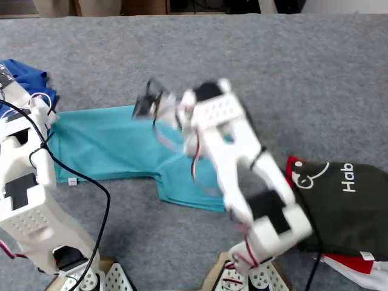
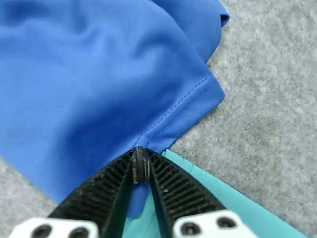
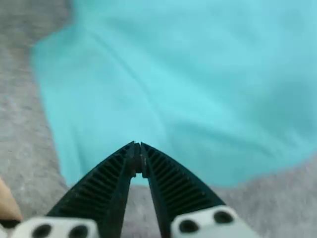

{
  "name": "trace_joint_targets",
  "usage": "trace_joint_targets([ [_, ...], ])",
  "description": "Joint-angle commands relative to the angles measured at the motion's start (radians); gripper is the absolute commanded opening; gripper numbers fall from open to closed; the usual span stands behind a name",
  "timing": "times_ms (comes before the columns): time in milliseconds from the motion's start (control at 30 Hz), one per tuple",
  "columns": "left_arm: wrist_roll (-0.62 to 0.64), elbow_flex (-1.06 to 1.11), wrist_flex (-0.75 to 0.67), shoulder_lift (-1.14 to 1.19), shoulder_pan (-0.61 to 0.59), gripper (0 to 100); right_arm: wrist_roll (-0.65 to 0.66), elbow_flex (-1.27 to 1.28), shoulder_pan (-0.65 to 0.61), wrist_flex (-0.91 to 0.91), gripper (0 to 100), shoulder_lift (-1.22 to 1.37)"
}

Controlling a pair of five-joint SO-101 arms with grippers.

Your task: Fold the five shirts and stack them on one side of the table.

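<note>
Teal shirt (image 1: 103, 148): spread on tabletop (image 1: 303, 73), seemingly for folding.
Left jaws: closed, empty, over hem of blue shirt (image 2: 89, 74).
Right jaws: closed, empty, above teal shirt.

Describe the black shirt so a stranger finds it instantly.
On the grey table, look to the right side, near the front edge. The black shirt lies there over a red shirt; it alone is dark with white print, unlike the teal shirt mid-table and the blue shirt far left.
</note>
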Motion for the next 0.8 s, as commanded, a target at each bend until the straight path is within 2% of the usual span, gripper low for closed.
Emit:
trace_joint_targets([
  [0, 0.009, -0.072, 0.041, -0.007, 0.011, 2, 0.011, 0.361, -0.099, -0.15, 1.5, -0.177],
  [100, 0.009, -0.089, 0.06, -0.002, 0.008, 2, -0.034, 0.51, -0.137, -0.235, 7.9, -0.186],
  [267, 0.009, -0.091, 0.06, -0.001, 0.009, 2, -0.034, 0.587, -0.142, -0.281, 16.3, -0.186],
  [767, 0.009, -0.092, 0.06, -0.001, 0.009, 2, -0.032, 0.61, -0.153, -0.353, 16.8, -0.099],
])
